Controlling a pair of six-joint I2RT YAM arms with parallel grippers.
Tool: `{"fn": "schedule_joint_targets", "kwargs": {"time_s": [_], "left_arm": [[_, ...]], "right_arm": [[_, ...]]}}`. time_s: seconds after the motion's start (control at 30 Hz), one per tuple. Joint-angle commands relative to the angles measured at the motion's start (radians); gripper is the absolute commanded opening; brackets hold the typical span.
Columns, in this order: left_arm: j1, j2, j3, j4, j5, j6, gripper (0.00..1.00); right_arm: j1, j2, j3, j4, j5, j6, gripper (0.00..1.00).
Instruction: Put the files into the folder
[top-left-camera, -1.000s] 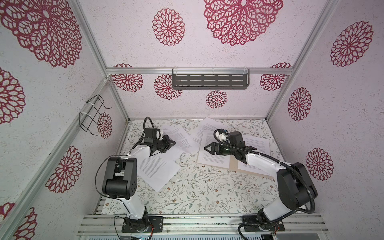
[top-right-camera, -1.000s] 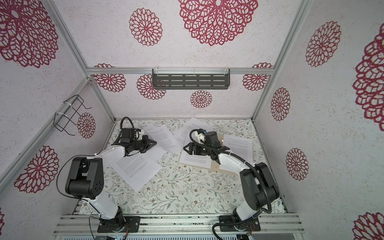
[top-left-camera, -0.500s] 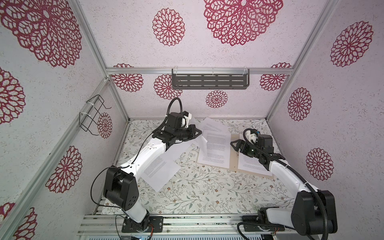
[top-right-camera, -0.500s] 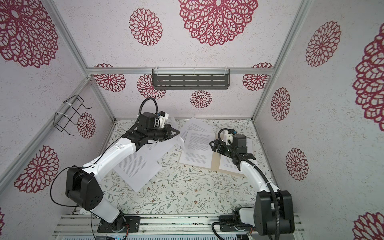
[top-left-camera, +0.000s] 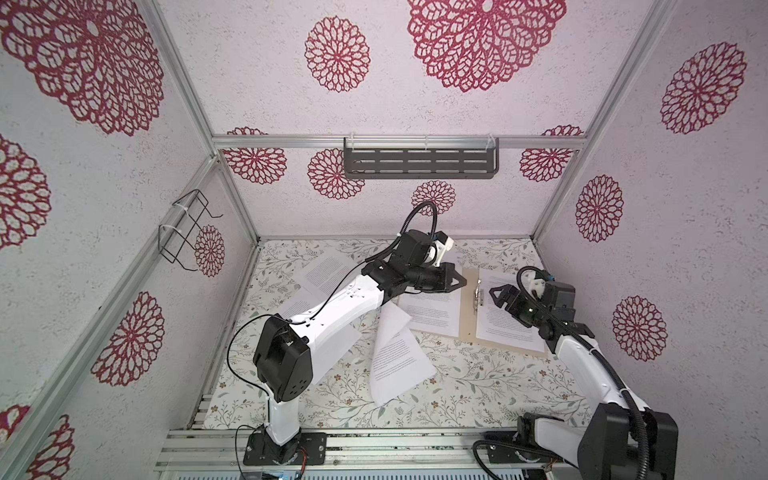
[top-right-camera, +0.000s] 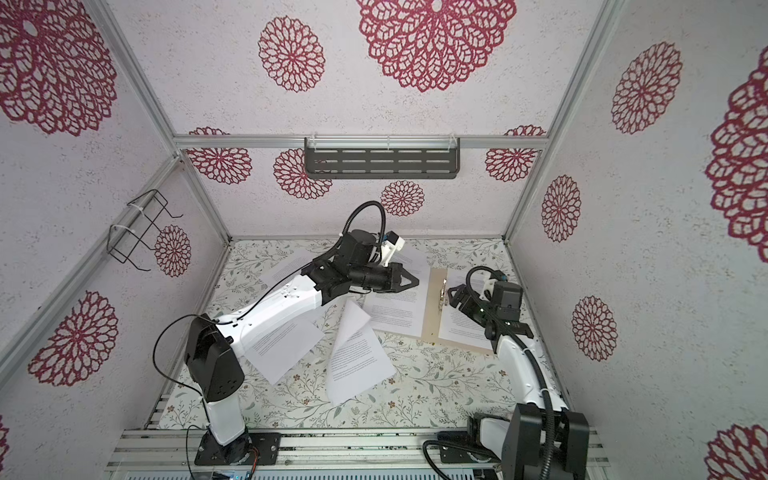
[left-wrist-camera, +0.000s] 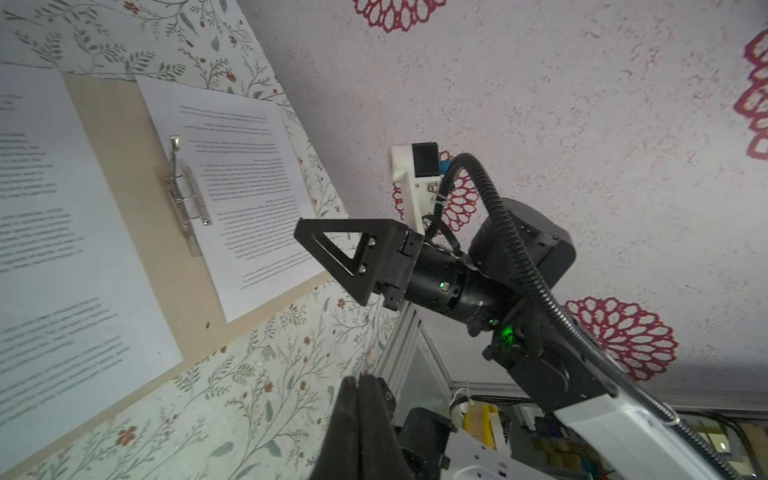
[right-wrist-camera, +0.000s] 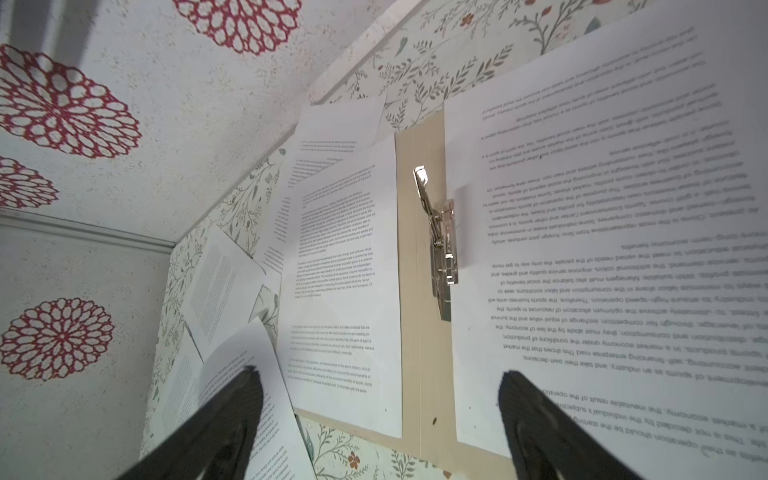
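Moved: left gripper (top-left-camera: 461, 283) has swung right from the table's back to above the left leaf of the folder (top-left-camera: 467, 320). Its jaws look pressed together in the left wrist view, with nothing between them. Right gripper (right-wrist-camera: 380, 399) has backed off slightly, jaws wide apart, hovering over the right leaf, metal fastener (right-wrist-camera: 440, 249) just ahead. Folder is thin tan card, open flat at back right of the floral cloth (top-left-camera: 478, 386). Files (top-left-camera: 432, 311) are white printed sheets, one flat on each leaf, others loose to the left. One sheet (top-left-camera: 397, 361) now lies just in front of the folder, far end curled up.
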Motion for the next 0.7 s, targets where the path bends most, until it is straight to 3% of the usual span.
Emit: {"fn": "schedule_joint_targets", "kwargs": {"time_s": [0.0,0.1,0.23,0.33,0.53,0.67], "left_arm": [[0.142,-0.123,-0.166,-0.056,-0.12,0.035,0.31],[0.247,-0.238,-0.334,-0.104,-0.174,0.069,0.56],[0.367,-0.4,-0.553,-0.156,-0.222,0.059,0.82],[0.401,-0.493,-0.694,-0.144,-0.263,0.037,0.98],[0.422,-0.513,-0.886,-0.029,-0.138,-0.077,0.99],[0.422,-0.508,-0.957,0.012,-0.136,-0.115,0.99]], "right_arm": [[0.108,0.0,0.007,0.001,0.007,-0.026,0.92],[0.243,0.057,0.024,-0.008,0.043,-0.063,0.92],[0.364,0.139,0.028,0.009,0.028,-0.079,0.9],[0.43,0.185,0.026,0.031,0.008,-0.081,0.9],[0.529,0.252,-0.008,0.093,-0.023,-0.047,0.88],[0.558,0.288,-0.03,0.112,-0.044,-0.044,0.88]]}}
